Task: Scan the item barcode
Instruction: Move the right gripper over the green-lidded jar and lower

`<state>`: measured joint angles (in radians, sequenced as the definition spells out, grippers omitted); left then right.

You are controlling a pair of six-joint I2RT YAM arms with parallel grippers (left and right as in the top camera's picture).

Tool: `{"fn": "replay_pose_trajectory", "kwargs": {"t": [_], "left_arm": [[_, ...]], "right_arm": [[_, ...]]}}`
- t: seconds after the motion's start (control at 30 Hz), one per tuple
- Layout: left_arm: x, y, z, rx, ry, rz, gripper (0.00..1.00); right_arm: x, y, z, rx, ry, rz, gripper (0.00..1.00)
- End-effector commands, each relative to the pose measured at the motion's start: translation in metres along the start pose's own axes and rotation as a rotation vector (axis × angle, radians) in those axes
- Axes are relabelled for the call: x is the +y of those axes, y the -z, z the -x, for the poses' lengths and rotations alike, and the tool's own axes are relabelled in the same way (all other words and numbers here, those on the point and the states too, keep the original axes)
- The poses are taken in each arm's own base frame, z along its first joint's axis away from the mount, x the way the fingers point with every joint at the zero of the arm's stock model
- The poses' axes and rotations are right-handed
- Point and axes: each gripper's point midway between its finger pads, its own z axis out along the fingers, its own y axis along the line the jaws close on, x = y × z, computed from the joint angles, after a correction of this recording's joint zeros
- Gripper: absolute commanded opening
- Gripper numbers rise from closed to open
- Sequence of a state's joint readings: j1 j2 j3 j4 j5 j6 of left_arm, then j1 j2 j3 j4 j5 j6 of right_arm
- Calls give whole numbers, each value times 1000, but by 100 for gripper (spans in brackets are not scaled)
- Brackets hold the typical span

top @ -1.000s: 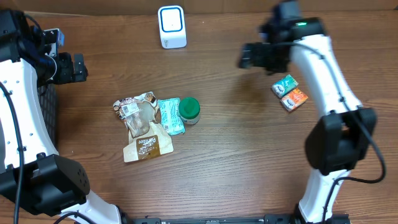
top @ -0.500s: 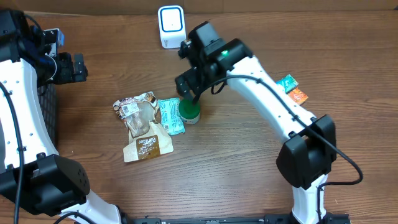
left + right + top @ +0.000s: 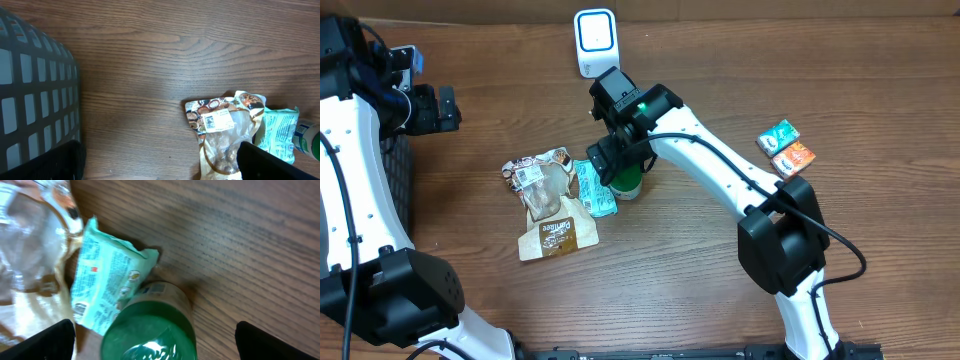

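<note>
Right gripper [image 3: 610, 162] jaws wide, hovering over green-lidded jar [image 3: 150, 325] mid-table; nothing held. Left gripper [image 3: 432, 108] wide, empty, near left edge. Scanner [image 3: 596, 42] at far edge; grasp, scan not yet done.

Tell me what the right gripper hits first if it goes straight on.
Probably the green lid of the jar, which sits centred between the right gripper's open fingers. How far off it is remains unclear.

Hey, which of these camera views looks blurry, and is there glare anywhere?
Right wrist view: soft and smeared all over, with a bright glare patch on the green jar lid. Left wrist view: sharp, snack bag in focus. Overhead view: sharp, scanner cleanly outlined.
</note>
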<state>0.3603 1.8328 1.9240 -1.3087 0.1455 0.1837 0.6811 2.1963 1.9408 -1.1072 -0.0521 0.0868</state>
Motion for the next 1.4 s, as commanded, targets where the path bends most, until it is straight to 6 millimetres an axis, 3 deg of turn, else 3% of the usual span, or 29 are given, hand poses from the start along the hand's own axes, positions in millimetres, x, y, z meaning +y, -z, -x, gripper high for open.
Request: {"fn": "replay_pose_trajectory", "kwargs": {"t": [0.0,0.2,0.57,0.7,0.83,1.0,1.17,1.27,1.37], "left_arm": [[0,1,1,-3,-13,0,100],[0,1,1,-3,-13,0,100],[0,1,1,-3,-13,0,99],[0,1,1,-3,-13,0,99],[0,1,1,-3,-13,0,99],[0,1,1,-3,-13,0,100],[0,1,1,-3,-13,0,99],[0,1,1,-3,-13,0,99],[-1,1,1,-3,-13,-1,100]], "right_arm": [[-4,-13,-5,29,-25,-11,89],[-5,-16,-10,52,-86,-17,71],[-9,-14,-28,123,-113,-42,60],[-27,-13,-25,106,-49,-137,61],[-39,-10,-20,104,162,-198,67],[-36,-11,-21,141,548,-165,65],[-23,-13,-23,144,820,-70,67],[-18,-10,-19,123,813,-53,69],[-21,5,-3,65,592,-104,73]]}}
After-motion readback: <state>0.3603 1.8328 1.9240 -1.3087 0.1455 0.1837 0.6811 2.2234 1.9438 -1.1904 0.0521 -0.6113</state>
